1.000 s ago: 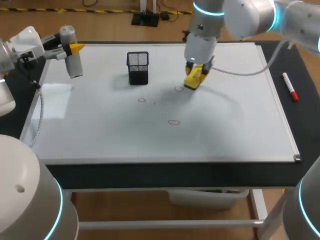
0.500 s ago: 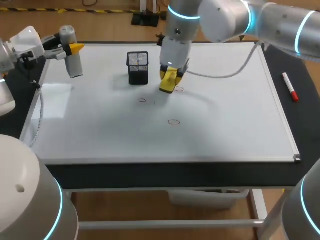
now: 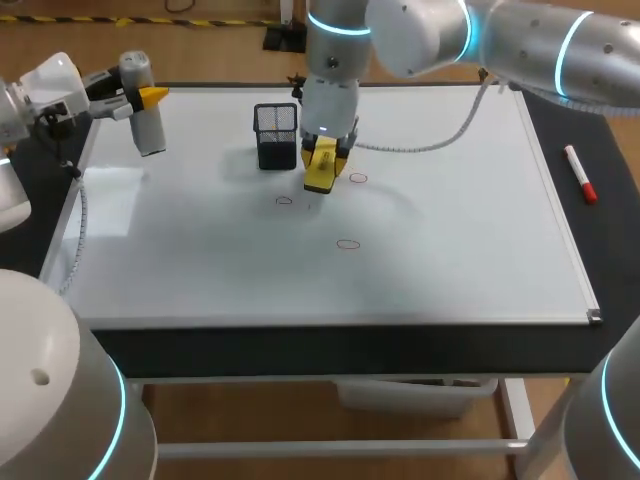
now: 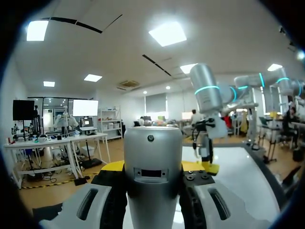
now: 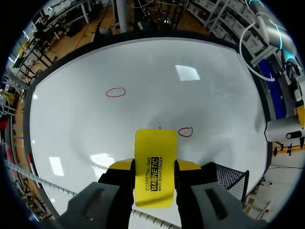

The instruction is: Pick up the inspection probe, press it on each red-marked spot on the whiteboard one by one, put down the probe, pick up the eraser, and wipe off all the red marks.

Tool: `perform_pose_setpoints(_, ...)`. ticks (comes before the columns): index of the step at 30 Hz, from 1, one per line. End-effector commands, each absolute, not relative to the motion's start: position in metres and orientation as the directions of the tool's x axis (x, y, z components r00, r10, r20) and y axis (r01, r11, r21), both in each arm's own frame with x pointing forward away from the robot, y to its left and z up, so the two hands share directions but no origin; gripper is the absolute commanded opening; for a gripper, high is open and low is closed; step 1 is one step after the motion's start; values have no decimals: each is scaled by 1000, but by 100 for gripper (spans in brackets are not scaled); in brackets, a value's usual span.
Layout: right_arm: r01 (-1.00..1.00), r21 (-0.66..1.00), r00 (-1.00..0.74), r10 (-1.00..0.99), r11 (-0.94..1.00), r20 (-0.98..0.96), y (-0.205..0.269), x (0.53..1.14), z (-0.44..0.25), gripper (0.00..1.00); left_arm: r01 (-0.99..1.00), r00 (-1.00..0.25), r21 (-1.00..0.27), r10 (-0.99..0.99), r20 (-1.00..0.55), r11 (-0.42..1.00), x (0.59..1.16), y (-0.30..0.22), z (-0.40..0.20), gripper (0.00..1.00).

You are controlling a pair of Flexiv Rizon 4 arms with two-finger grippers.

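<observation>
Fingers of the left gripper (image 4: 152, 168) grip the probe (image 3: 146, 118), well left of the mesh holder (image 3: 276, 135). Fingers of the right gripper (image 5: 153, 167) grip the eraser (image 3: 320, 172) just right of the mesh holder, over the whiteboard (image 3: 450, 250). Recommended: set the eraser flat on the red mark (image 3: 358, 178) in front of the mesh holder, press evenly, and keep clear of it.

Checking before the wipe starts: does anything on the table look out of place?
Only the probe: not put down. The left gripper holds it upright by the whiteboard's left edge while the right gripper holds the eraser.
</observation>
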State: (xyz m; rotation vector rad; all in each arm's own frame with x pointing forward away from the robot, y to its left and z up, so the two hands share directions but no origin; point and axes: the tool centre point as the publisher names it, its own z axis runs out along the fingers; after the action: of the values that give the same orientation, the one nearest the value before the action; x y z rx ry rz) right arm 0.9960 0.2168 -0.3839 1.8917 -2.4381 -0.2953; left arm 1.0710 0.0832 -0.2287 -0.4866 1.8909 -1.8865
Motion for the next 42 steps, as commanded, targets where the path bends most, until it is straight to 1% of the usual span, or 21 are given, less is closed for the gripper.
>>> perform_pose_setpoints(1,-956,176,-252,-965,236,-73,218,998,-382,0,50,-848,-999,-528,-52,17,1070,83,-228,0)
perform_pose_setpoints(13,-955,184,-250,-966,234,-68,217,999,-384,0,50,-848,-999,-528,-52,17,1070,83,-228,0)
perform_pose_setpoints(19,-955,207,-235,-969,214,-83,224,994,-397,0,50,-848,-999,-528,-52,17,1070,83,-228,0)
perform_pose_setpoints(29,-967,220,-145,-986,125,-80,255,985,-409,0,50,-848,-999,-528,-52,17,1070,83,-228,0)
perform_pose_setpoints(42,-974,226,-18,-997,0,-77,298,987,-409,0,50,-848,-999,-528,-52,17,1070,83,-228,0)
